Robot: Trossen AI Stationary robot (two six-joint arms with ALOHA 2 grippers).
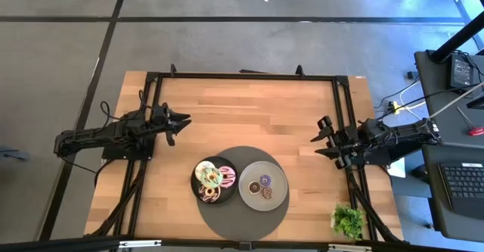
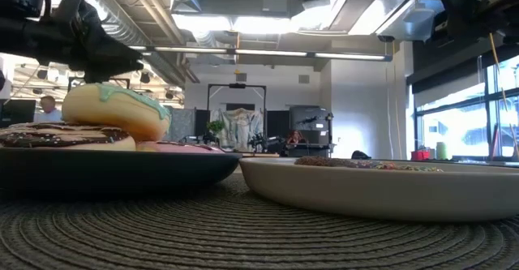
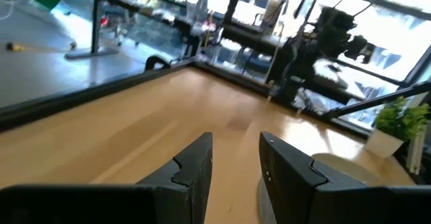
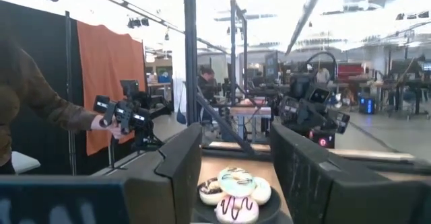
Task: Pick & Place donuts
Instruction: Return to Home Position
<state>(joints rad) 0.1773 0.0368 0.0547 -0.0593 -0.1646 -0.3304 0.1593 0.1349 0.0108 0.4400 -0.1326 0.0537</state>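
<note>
Several donuts [image 1: 214,181] are piled on a dark plate [image 1: 196,184]: a green-iced one [image 2: 117,108] on top, with pink, white and chocolate ones around it. Three more, one purple [image 1: 265,182] and two brown [image 1: 266,194], lie flat on the grey plate [image 1: 249,195] beside it. Both plates rest on a round woven mat [image 1: 242,222]. My left gripper [image 1: 180,128] hovers open to the left and far side of the plates. My right gripper [image 1: 318,140] hovers open to their right; its wrist view frames the pile of donuts [image 4: 236,187] between its fingers.
A small potted plant [image 1: 348,220] stands at the table's near right corner. A black frame [image 1: 242,76] runs round the table's edges. Bare wood lies between the grippers on the far half. A person's arm holding a camera rig [image 4: 124,113] shows beyond the table.
</note>
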